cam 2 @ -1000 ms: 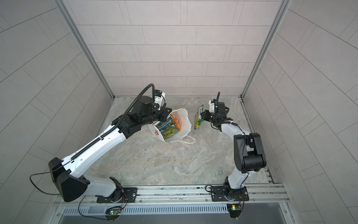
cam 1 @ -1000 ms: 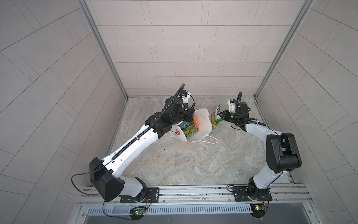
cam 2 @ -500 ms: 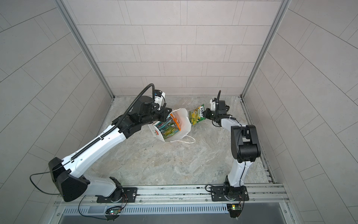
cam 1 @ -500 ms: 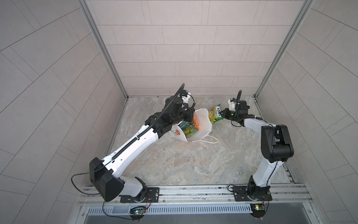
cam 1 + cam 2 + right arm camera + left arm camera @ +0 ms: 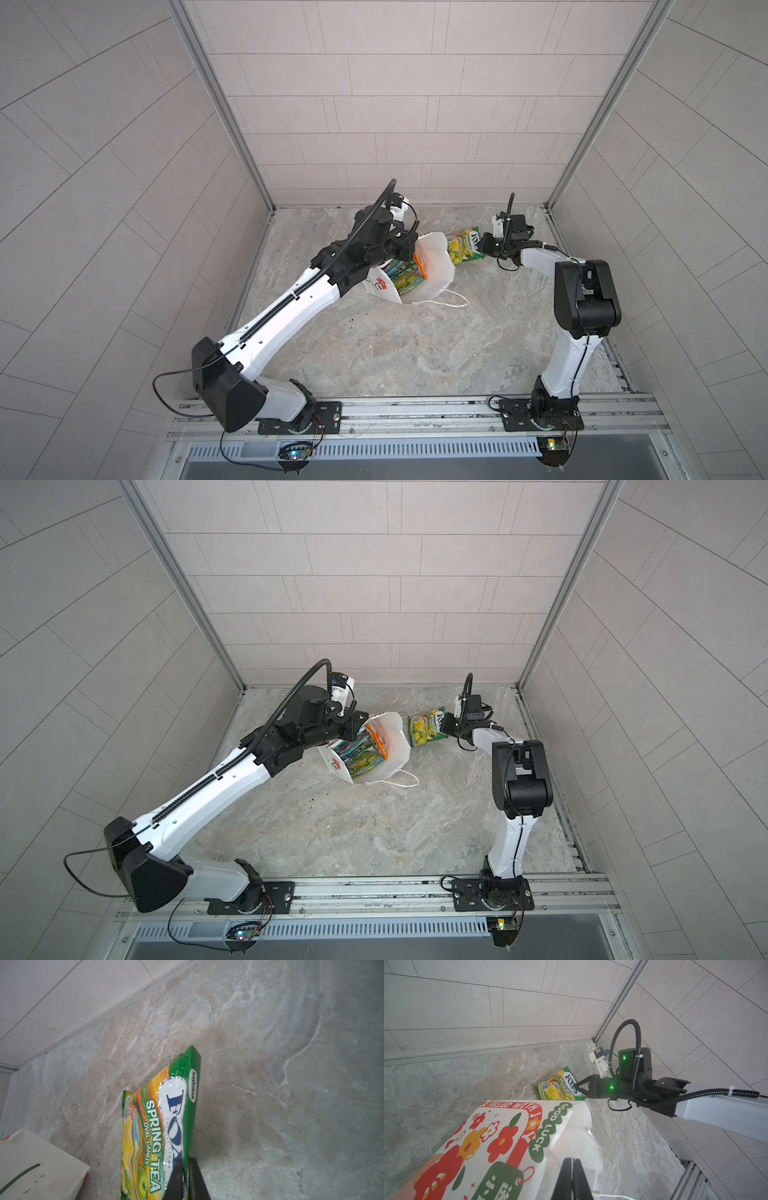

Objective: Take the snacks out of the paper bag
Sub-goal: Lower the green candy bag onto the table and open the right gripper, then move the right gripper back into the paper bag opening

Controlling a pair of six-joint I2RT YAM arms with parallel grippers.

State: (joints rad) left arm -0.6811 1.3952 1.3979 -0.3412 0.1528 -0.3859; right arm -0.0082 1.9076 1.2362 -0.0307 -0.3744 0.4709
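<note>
We see the two black fingers (image 5: 196,1180) of our right gripper (image 5: 185,1160) pinching the green edge of a flat glossy green-yellow candy packet (image 5: 153,1126) over a marbled grey stone tabletop (image 5: 291,1064), with a white paper bag (image 5: 41,1167) near it.

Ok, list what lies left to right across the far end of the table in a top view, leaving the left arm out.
paper bag → green FOX'S packet → right end effector, its tips at the packet's edge.
</note>
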